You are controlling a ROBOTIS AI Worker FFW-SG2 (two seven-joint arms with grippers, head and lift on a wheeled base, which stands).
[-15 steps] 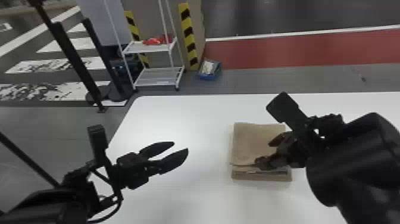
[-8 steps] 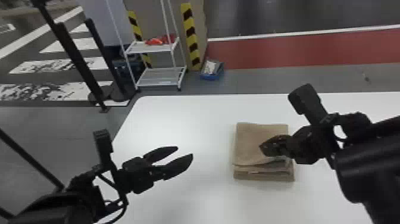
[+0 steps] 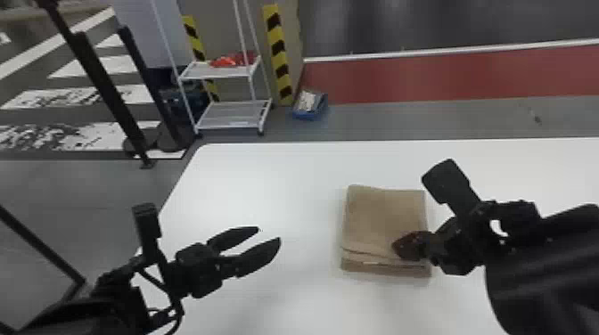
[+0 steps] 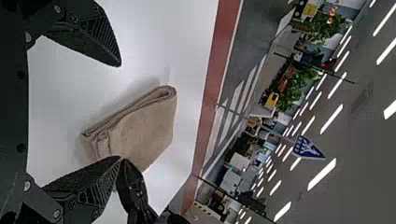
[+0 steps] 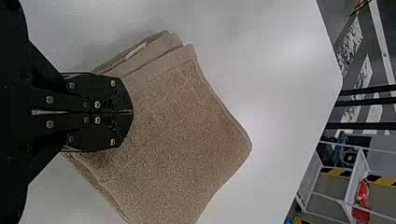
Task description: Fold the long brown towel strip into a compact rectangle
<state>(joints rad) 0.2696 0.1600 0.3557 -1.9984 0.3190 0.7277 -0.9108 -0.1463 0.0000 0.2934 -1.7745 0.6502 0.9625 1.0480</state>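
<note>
The brown towel (image 3: 385,218) lies on the table folded into a layered, nearly square stack, its layer edges showing along the near side. Over its near right part is my right gripper (image 3: 398,246), fingers together; whether it touches the cloth I cannot tell. In the right wrist view the shut right gripper (image 5: 132,112) is above the towel (image 5: 182,135), with nothing visible between its fingers. Left of the towel, my left gripper (image 3: 270,234) stands open and apart from it. The left wrist view has the left gripper (image 4: 120,111) with spread fingers and the folded towel (image 4: 144,130) beyond them.
The white table (image 3: 267,178) extends around the towel, its left edge near the left arm. Behind it on the floor stand a white shelf rack (image 3: 231,116) and a blue bin (image 3: 310,105).
The right gripper came together and moved lower over the towel's near right part. The left gripper shifted slightly to the right. The towel's near layers look flatter.
</note>
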